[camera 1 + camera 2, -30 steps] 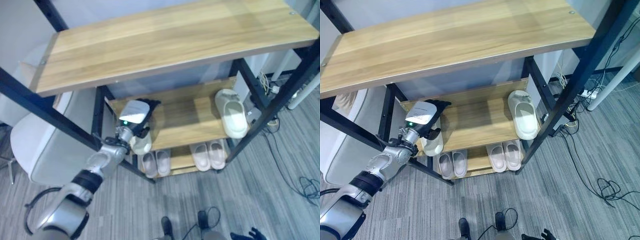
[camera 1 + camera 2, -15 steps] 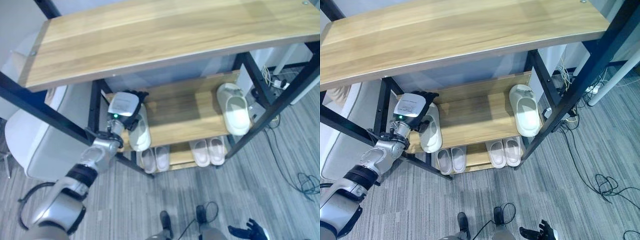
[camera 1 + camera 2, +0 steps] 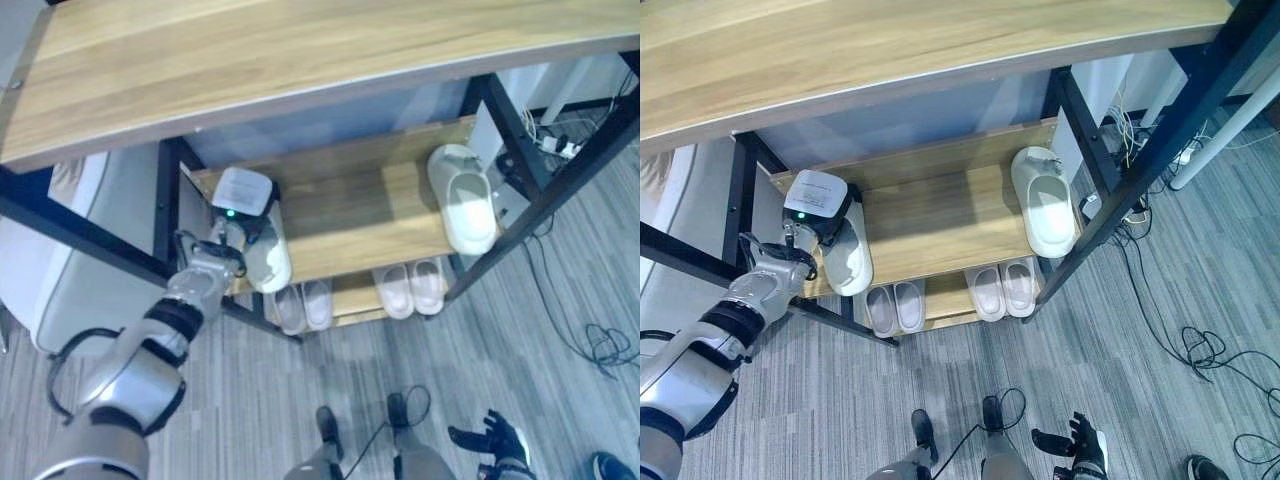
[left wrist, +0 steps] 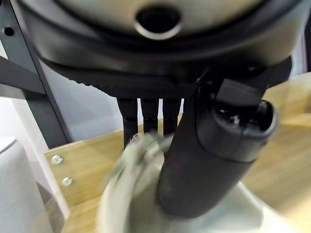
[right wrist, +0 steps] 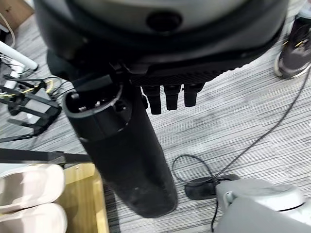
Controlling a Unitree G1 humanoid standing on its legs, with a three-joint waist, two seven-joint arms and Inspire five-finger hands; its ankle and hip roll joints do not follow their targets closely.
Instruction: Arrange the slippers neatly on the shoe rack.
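on the middle shelf (image 3: pixel 940 215) of the shoe rack (image 3: pixel 1120 150), at its left end, the left hand (image 3: pixel 818 205) is closing on a pale slipper (image 3: pixel 848 258). the left wrist view shows the thumb (image 4: pixel 214 145) and fingers (image 4: pixel 148 114) still spread at that slipper, so the hand is not yet shut on it. the slipper lies on the shelf with its front end over the front edge. at the right end of the same shelf lies a second pale slipper (image 3: pixel 1043 205), well apart from the first one. on the bottom shelf (image 3: pixel 945 300) two small pairs of slippers sit side by side, a left pair (image 3: pixel 894 306) and a right pair (image 3: pixel 1001 289). low near the grey floor (image 3: pixel 1160 400) hangs the right hand (image 3: pixel 1085 440), with its fingers straight and holding nothing. a person's shoe (image 3: pixel 1207 468) is at the far corner of the floor.
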